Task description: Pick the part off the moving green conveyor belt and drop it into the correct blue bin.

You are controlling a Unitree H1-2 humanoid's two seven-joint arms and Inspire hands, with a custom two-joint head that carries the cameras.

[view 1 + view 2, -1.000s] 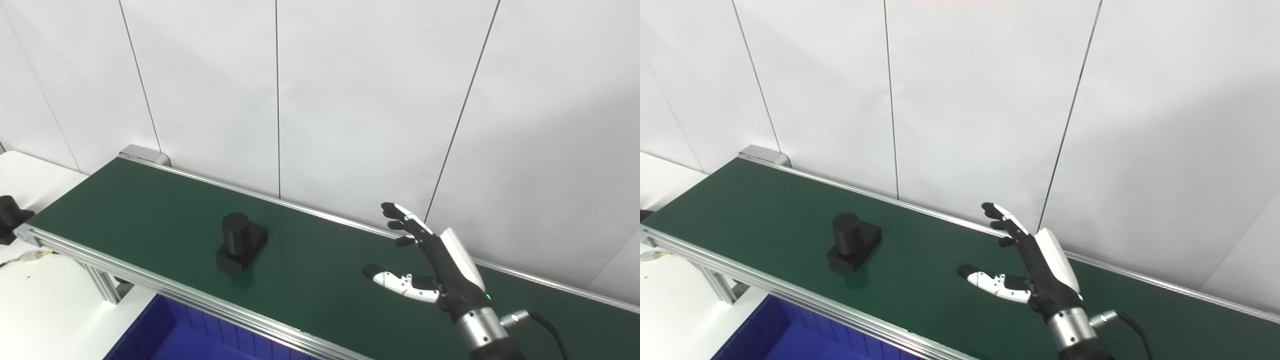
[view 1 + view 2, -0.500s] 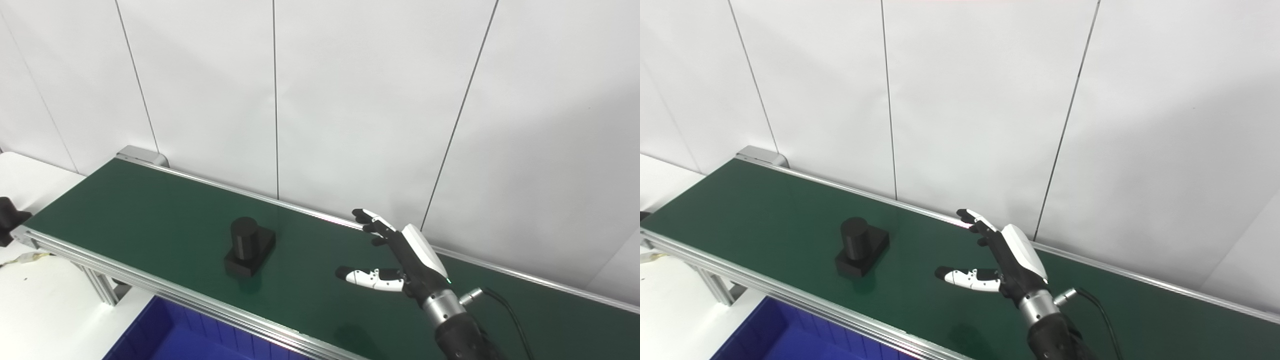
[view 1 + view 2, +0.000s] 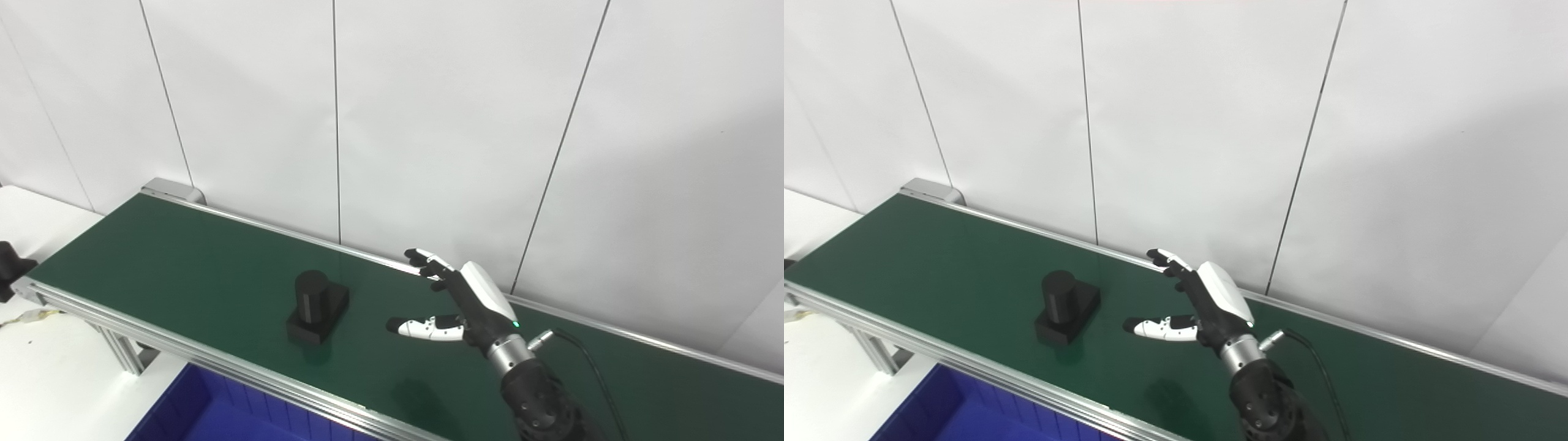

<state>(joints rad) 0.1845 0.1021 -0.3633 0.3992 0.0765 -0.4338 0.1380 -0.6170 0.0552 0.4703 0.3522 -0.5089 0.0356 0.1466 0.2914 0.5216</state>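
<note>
Fingers (image 3: 429,264) of the right hand (image 3: 468,303) are spread apart and hold nothing, the thumb reaching left above the green conveyor belt (image 3: 184,269). Just left of that thumb, apart from it, the black part (image 3: 317,306), an upright cylinder on an oblong base, stands on the belt about midway between its rails. Below the near rail, at the bottom left, shows a corner of a blue bin (image 3: 202,416). Left of the belt lies a white bench (image 3: 43,367). White wall panels (image 3: 429,122) rise behind.

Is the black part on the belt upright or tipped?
Upright: the part rests flat on its oblong base on the belt, cylinder pointing up.
</note>
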